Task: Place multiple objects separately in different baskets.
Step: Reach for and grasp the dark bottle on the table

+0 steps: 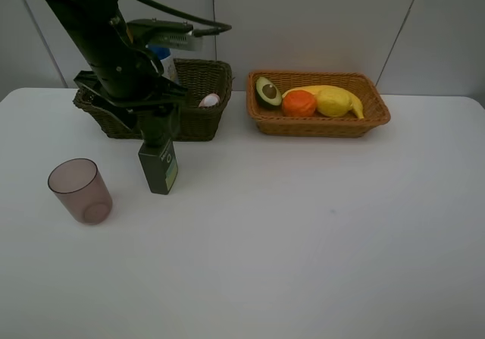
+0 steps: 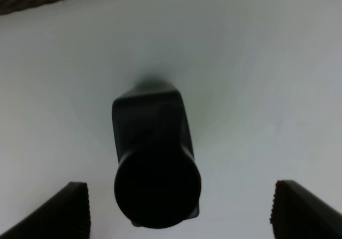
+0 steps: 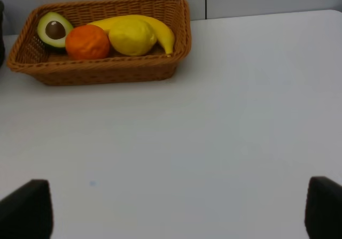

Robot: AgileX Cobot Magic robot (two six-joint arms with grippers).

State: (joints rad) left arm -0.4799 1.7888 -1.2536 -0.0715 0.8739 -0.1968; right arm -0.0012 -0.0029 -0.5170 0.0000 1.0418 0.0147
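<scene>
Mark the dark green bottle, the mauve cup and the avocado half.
dark green square bottle (image 1: 158, 171): exterior high view, on its front face.
mauve cup (image 1: 80, 193): exterior high view, on its side wall.
avocado half (image 1: 268, 91): exterior high view, on the pit.

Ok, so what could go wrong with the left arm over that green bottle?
The dark green bottle stands tall and narrow inside the open left tool, so an off-centre close could tip it. Carried too low, it might clip the dark basket at its near wall.
</scene>
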